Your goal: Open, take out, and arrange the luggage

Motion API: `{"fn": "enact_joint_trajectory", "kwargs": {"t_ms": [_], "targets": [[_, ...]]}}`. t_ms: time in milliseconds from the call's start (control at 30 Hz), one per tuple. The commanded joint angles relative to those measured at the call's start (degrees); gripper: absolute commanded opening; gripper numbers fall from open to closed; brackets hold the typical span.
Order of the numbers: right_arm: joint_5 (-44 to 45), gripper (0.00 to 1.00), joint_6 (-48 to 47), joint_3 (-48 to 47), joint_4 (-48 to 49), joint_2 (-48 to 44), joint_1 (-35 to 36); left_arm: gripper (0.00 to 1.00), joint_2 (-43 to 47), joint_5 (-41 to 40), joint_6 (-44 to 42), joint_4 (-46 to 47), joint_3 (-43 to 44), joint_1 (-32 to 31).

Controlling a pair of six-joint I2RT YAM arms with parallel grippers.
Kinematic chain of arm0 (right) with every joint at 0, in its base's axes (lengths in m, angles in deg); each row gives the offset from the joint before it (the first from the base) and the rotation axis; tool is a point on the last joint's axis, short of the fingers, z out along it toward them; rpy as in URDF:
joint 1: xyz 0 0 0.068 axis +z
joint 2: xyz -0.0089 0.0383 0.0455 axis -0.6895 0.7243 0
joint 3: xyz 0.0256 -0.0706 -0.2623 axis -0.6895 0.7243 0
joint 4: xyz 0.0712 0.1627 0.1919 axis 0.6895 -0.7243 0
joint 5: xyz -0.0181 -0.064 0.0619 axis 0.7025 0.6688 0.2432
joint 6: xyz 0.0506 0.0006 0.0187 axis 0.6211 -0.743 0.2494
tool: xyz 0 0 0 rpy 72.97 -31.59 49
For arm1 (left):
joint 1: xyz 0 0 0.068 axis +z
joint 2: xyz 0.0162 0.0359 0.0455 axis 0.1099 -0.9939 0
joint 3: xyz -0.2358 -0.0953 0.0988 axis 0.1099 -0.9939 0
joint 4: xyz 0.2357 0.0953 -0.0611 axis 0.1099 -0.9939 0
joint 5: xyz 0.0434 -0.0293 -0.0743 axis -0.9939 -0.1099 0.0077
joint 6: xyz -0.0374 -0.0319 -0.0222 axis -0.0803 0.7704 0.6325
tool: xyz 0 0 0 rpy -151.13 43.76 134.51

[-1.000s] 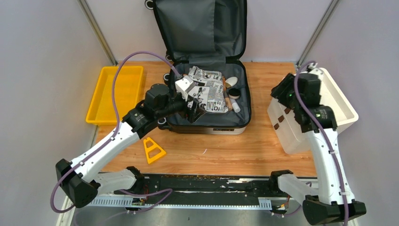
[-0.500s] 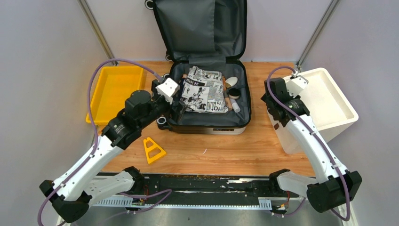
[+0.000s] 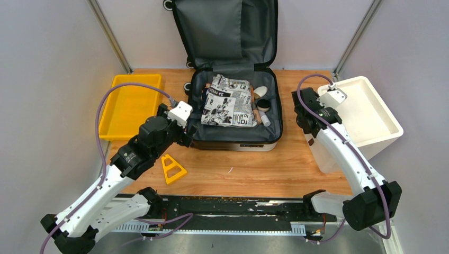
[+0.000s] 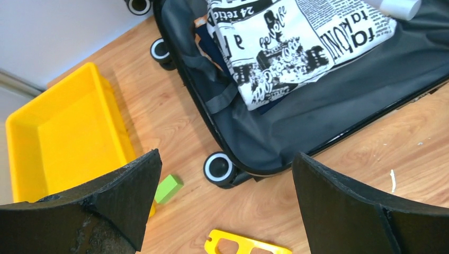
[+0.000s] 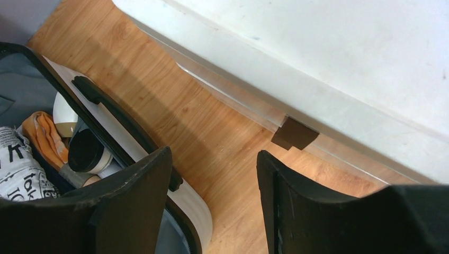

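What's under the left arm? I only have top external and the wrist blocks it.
Observer: A small green block lies on the table, between the yellow tray and a wheel of the luggage.
Operator: Is the left holding anything?
Observer: No. The left gripper has its jaws wide open with nothing in them, above that wheel.
Operator: And the right?
Observer: The right gripper also has its jaws open and empty, over the table between the luggage and the white bin.
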Motion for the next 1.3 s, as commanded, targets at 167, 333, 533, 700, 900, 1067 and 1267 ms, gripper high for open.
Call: {"fn": "enact_joint_trajectory", "kwargs": {"t_ms": [167,333,533,700,900,1067,1267], "targets": [[-1.21,0.60,10.42,-5.06,-9.60,0.62,2.18,1.00,-0.70,-3.00,-0.41,0.54,0.59,-0.11],[0.47,0.59,22.40,-6.69,-19.11,2.70,2.47,0.99,-1.59,-2.48,-0.05,-0.10,0.96,-0.15],[7.53,0.57,32.26,-7.96,-26.58,6.86,3.01,0.99,-1.61,-2.46,0.04,-0.45,1.22,-0.12],[12.93,0.57,37.26,-6.53,-30.15,6.72,3.01,0.99,-0.93,-2.36,-0.15,-0.21,0.73,-0.12],[15.99,0.55,45.23,-6.33,-36.36,9.09,2.80,0.99,-0.69,-2.12,-0.25,-0.16,0.64,-0.12],[16.53,0.53,46.49,-6.64,-36.48,11.75,2.21,0.99,-0.58,-2.26,-0.34,-0.07,0.62,-0.12],[18.46,0.45,48.16,-6.36,-36.45,13.08,1.80,0.99,-0.56,-2.72,-0.41,-0.07,0.53,-0.16]]}}
